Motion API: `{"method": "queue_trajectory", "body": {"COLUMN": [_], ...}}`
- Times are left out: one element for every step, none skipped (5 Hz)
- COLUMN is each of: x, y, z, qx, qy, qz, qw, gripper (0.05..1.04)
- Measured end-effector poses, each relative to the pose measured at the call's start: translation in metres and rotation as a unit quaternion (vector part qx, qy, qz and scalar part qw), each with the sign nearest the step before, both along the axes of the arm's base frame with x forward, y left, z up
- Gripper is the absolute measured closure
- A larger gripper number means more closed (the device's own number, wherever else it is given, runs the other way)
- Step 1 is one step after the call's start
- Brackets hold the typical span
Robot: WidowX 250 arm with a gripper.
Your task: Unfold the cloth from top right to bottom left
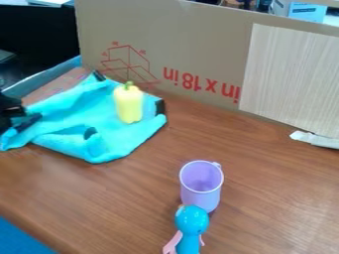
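At left, the cloth [79,111] slants lengthwise toward upper right; whether the pincer [28,122] grips, I cannot tell.

The left edge crops the black gripper [25,119]. The blue toy figure [191,221], cut off near, partly hides the purple mug [201,186].
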State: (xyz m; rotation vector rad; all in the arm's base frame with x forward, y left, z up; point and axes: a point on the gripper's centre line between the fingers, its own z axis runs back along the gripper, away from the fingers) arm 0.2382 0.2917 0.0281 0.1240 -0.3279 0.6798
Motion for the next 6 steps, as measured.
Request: {"method": "queue_trajectory", "body": {"x": [-0.025,-0.046,-0.055,-0.057,-0.063,-0.053], "y": [0.02,0.033,0.039,0.04,0.05,0.041], "z": [0.001,0.01,0.026,0.034,0.035,0.031], "qx": [-0.004,-0.024,-0.047,-0.055,-0.048,-0.042], "qy": [0.003,-0.017,-0.055,-0.084,-0.052,-0.039], "qz": [-0.032,-0.066,-0.106,-0.115,-0.07,-0.071], "qw": [0.9995,0.9973,0.9918,0.9883,0.9951,0.9958], "gripper": [1.034,1.033,1.033,1.013,0.869,0.617]}}
